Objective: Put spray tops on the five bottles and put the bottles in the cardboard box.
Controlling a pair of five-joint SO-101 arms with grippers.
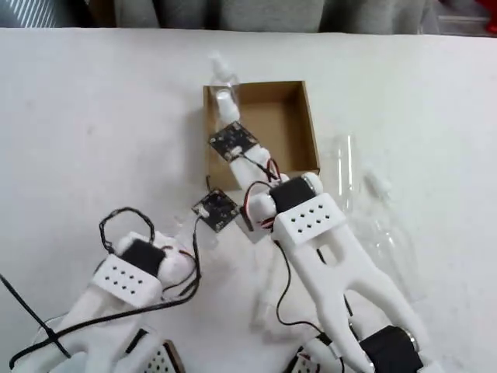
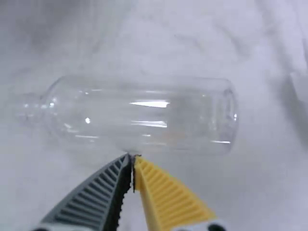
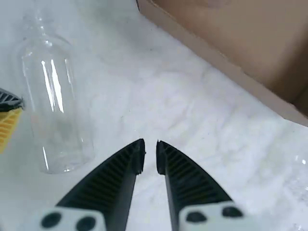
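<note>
While bottle (image 3: pixel 55 110) lies flat, cardboard box (image 3: pixel 240 43) stands near.

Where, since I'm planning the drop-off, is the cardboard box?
High view: the cardboard box sits mid-table, ahead of the right arm, a bottle at its far-left corner.

cardboard box (image 3: pixel 231 43) cut by edge, bottle (image 2: pixel 144 115) neck blurred

The bottle (image 2: pixel 139 115) is clear, glossy plastic on a matt white table (image 2: pixel 144 33). The cardboard box (image 1: pixel 281 116) is dull brown paperboard. Ribbed matt plastic forms the left gripper (image 2: pixel 132 161), grey and yellow, and the black right gripper (image 3: pixel 149 149).
</note>
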